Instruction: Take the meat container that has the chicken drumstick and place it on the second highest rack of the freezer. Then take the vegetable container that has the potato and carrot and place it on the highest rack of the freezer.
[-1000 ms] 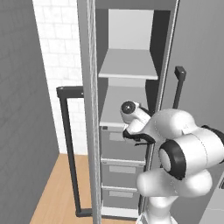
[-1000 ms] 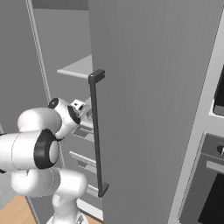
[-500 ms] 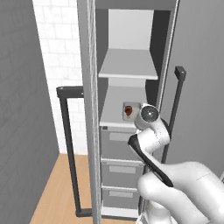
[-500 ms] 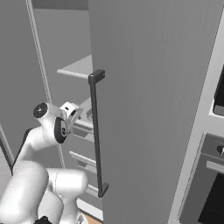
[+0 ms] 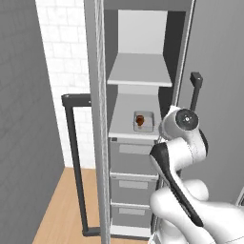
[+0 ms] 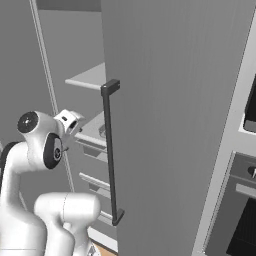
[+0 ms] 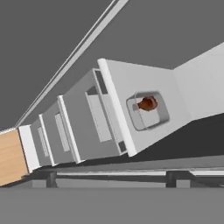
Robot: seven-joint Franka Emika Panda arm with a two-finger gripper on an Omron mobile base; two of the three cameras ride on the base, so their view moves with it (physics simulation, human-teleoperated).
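Resting on second highest rack [image 5: 125, 116]: meat container [image 5: 144, 121]

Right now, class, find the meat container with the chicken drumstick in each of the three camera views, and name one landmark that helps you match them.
Left base view: the meat container sits centre frame on the second highest rack, beside the arm.
Right base view: I cannot make it out; the freezer's door covers most of that rack.
Hand view: right of centre, on the pale shelf board.
Shared landmark: the top drawer front directly under that rack.

Meat container [image 5: 143, 120] with brown drumstick [image 5: 139, 119] sits on second highest rack [image 5: 125, 125].
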